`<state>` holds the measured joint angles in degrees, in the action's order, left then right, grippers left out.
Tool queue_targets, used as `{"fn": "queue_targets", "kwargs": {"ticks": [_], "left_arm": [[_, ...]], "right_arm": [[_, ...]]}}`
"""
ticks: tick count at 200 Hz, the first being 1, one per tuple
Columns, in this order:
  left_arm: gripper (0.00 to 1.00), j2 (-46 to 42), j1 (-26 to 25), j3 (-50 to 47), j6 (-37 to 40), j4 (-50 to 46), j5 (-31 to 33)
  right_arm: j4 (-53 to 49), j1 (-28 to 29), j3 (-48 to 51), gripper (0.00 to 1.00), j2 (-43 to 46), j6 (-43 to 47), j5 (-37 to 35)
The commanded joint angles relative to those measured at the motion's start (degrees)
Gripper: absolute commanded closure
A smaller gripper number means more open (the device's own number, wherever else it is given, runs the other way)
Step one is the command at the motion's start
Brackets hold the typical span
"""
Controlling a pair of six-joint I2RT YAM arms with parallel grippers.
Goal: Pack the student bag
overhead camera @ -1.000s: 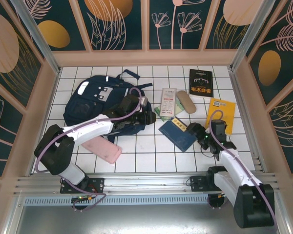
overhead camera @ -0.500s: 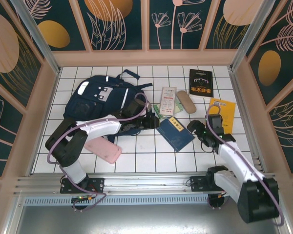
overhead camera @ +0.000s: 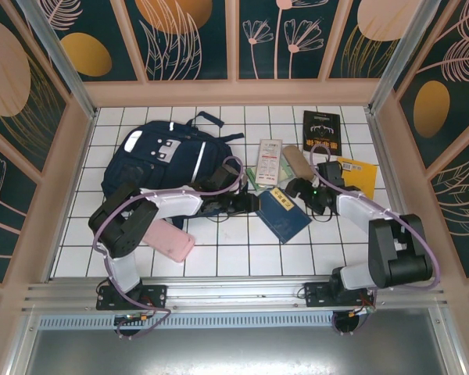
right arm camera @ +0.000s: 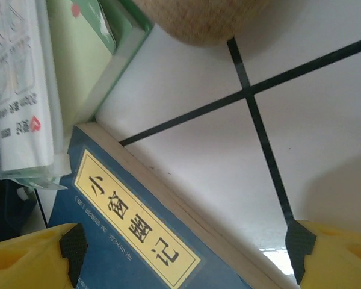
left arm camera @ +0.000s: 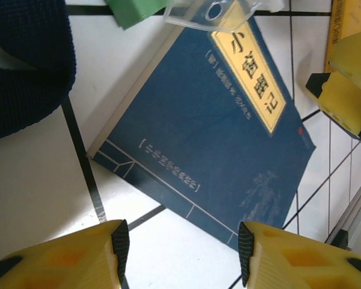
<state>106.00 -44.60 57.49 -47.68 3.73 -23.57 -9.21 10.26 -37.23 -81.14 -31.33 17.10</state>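
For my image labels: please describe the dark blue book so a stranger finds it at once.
Find the navy backpack on the white tiled table. Just right of it lies a dark blue book. Unlike the black book and the yellow book, it bears a yellow title strip.

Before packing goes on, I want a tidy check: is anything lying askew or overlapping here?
The blue book lies diagonal to the tile lines, and its labelled corner is tucked under the clear-wrapped packet, which rests on a green booklet. The left gripper and right gripper, both open, flank the book. Nothing looks spilled or damaged.
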Motion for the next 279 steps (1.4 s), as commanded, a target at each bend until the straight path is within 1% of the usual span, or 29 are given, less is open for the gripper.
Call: {"fn": "queue_targets", "kwargs": {"ticks": [1,39,66,84,107,115,144,182,215,250,279], "left_arm": [[0.47,2.54,-0.05,0.95,-0.13,-1.99,0.10],[0.47,4.94,-0.13,1.91,0.12,-1.79,-1.01],[0.47,5.87,-0.14,2.69,0.65,-2.23,-1.04],[0.47,6.58,-0.14,3.13,0.75,-2.19,-1.54],[0.47,7.55,-0.06,3.50,0.65,-1.59,-2.56],[0.47,7.82,-0.13,3.50,0.57,-1.38,-2.92],[0.48,8.36,-0.13,3.15,0.26,-0.08,-4.63],[0.48,8.46,-0.18,3.06,0.38,0.23,-5.85],[0.49,7.83,-0.22,2.62,0.82,0.40,-6.64],[0.50,7.20,-0.31,2.11,1.15,0.82,-7.00],[0.50,6.94,-0.31,1.92,1.19,1.00,-7.30]], "right_arm": [[2.23,0.98,0.24,0.13,-1.21,1.55,3.93],[2.51,2.69,3.47,0.14,0.52,0.76,4.08],[2.64,3.52,7.60,0.15,5.94,-0.97,6.38],[3.85,3.72,11.00,0.15,10.33,-2.89,10.02],[7.45,3.89,14.54,0.16,13.97,-5.38,17.33],[8.95,3.90,15.58,0.17,14.94,-6.36,18.86],[13.35,3.64,17.75,0.18,16.68,-9.49,20.16],[22.60,2.90,19.73,0.22,15.54,-15.30,23.82],[28.19,2.66,21.05,0.32,15.75,-19.94,26.23],[27.42,2.68,21.00,0.44,14.66,-19.25,25.81],[27.14,3.08,20.83,0.60,10.80,-18.24,24.92]]}}
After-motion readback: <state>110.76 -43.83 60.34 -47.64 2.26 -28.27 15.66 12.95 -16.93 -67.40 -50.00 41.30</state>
